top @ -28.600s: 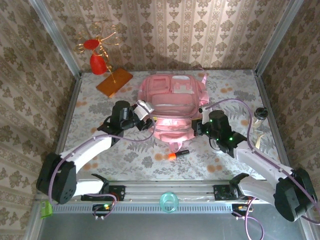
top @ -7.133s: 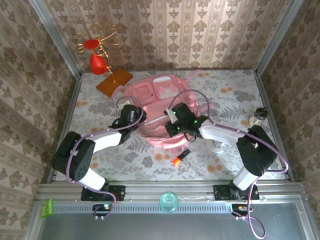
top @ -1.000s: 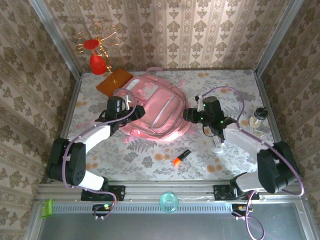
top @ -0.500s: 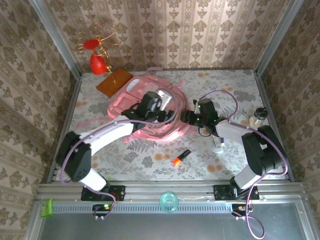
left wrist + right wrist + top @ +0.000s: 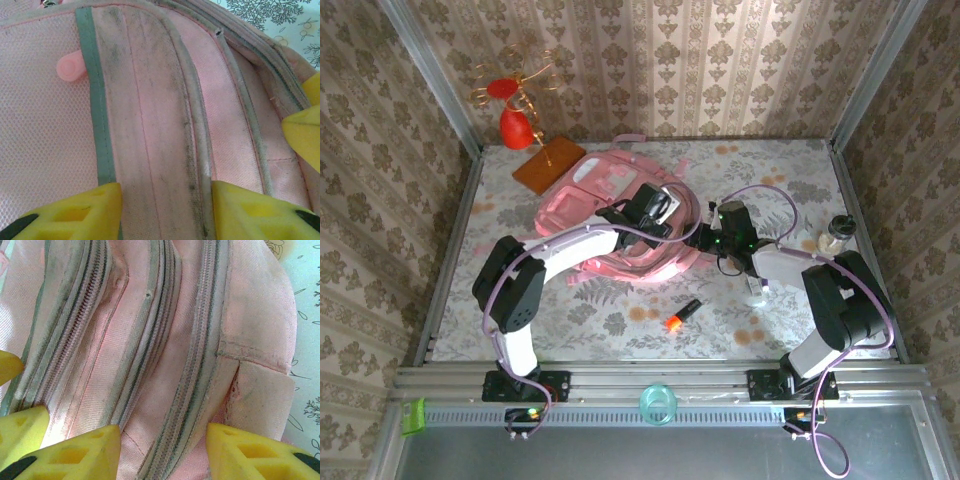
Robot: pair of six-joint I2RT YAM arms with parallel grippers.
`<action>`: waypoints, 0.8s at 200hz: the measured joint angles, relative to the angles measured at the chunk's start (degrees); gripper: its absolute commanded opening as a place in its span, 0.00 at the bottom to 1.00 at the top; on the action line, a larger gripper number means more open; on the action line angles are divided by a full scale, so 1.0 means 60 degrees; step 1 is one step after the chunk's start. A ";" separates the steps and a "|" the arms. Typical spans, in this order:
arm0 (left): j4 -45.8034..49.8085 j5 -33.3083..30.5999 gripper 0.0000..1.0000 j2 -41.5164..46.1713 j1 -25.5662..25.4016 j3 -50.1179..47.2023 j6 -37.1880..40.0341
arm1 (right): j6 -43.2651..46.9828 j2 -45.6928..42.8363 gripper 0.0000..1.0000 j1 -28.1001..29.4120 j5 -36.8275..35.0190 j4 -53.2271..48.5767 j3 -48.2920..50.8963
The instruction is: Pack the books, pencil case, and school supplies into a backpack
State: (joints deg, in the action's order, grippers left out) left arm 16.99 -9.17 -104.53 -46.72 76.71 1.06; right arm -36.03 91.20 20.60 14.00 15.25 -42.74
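The pink backpack (image 5: 595, 215) lies flat mid-table. My left gripper (image 5: 663, 208) reaches across to its upper right part. In the left wrist view the jaws (image 5: 162, 210) stand apart, pressed on a band of the backpack (image 5: 150, 100) between a grey strip and a piped seam; whether they pinch it is unclear. My right gripper (image 5: 703, 238) is at the right edge, open around the zipper ridge of the backpack (image 5: 165, 315) that runs between its fingers (image 5: 162, 450). An orange and black marker (image 5: 682, 314) lies in front. The books and the pencil case are out of view.
An orange-brown board (image 5: 548, 165) with a gold wire stand sits at the back left. A small bottle (image 5: 835, 232) stands by the right wall. A slim whitish stick (image 5: 757, 285) lies beside my right arm. The two grippers work close together.
My left arm has swung from the backpack's left side across to its upper right, and its jaws have widened, then narrowed. The right gripper has stayed at the right edge.
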 measured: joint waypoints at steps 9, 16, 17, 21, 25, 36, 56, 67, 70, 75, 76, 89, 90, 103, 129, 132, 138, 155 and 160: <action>0.0033 0.0066 0.41 0.0000 0.0029 0.0000 -0.0047 | -0.0004 0.0000 0.49 -0.0011 0.0007 0.0004 0.0000; 0.0036 0.0117 0.40 0.0000 0.0058 0.0000 -0.0073 | -0.0004 0.0000 0.49 -0.0018 0.0025 0.0007 0.0000; 0.0036 0.0138 0.40 0.0000 0.0069 0.0000 -0.0087 | -0.0004 0.0000 0.49 -0.0018 0.0033 0.0007 0.0000; 0.0036 0.0193 0.40 0.0000 0.0102 0.0000 -0.0098 | -0.0004 0.0000 0.49 -0.0018 0.0036 0.0007 0.0000; 0.0036 0.0262 0.40 0.0000 0.0131 0.0000 -0.0113 | -0.0004 0.0000 0.49 -0.0018 0.0036 0.0007 0.0000; 0.0033 0.0474 0.42 0.0000 0.0244 0.0000 -0.0178 | -0.0004 0.0004 0.49 -0.0018 0.0040 0.0011 0.0000; 0.0036 0.0940 0.43 0.0004 0.0484 -0.0004 -0.0328 | -0.0007 0.0007 0.49 -0.0018 0.0040 0.0018 0.0000; 0.0029 0.1268 0.43 0.0004 0.0641 -0.0007 -0.0444 | -0.0007 0.0007 0.49 -0.0018 0.0044 0.0047 0.0004; 0.0022 0.1355 0.43 0.0007 0.0688 -0.0015 -0.0477 | -0.0007 0.0007 0.49 -0.0018 0.0044 0.0051 0.0004; 0.0007 0.1508 0.43 0.0018 0.0761 -0.0033 -0.0535 | -0.0007 0.0007 0.49 -0.0018 0.0044 0.0066 0.0004; 0.0004 0.1526 0.43 0.0018 0.0772 -0.0033 -0.0543 | -0.0007 0.0007 0.49 -0.0018 0.0047 0.0069 0.0004; -0.0076 0.1945 0.43 0.0058 0.0973 -0.0098 -0.0703 | -0.0007 0.0007 0.49 -0.0018 0.0058 0.0109 0.0011; -0.0084 0.1993 0.43 0.0062 0.0998 -0.0106 -0.0729 | -0.0007 0.0007 0.49 -0.0018 0.0066 0.0117 0.0011; -0.0157 0.2361 0.43 0.0113 0.1191 -0.0186 -0.0885 | -0.0007 0.0007 0.49 -0.0018 0.0091 0.0157 0.0011; -0.0368 0.3009 0.43 0.0182 0.1504 -0.0342 -0.1202 | -0.0007 0.0007 0.49 -0.0018 0.0138 0.0160 0.0011; -0.0393 0.3078 0.43 0.0186 0.1537 -0.0353 -0.1235 | -0.0007 0.0007 0.49 -0.0018 0.0142 0.0160 0.0011; -0.0423 0.3187 0.42 0.0186 0.1570 -0.0375 -0.1279 | -0.0007 0.0007 0.49 -0.0018 0.0146 0.0160 0.0011; -0.0488 0.3359 0.38 0.0186 0.1636 -0.0419 -0.1395 | -0.0007 0.0007 0.49 -0.0018 0.0164 0.0160 0.0011; -0.0492 0.3381 0.36 0.0186 0.1647 -0.0419 -0.1432 | -0.0007 0.0007 0.49 -0.0018 0.0175 0.0164 0.0011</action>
State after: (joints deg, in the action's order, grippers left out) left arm 14.04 11.11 -103.42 -36.84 74.19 -7.53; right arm -36.07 91.24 20.49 15.05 16.23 -42.68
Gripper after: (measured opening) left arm 0.386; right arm 0.487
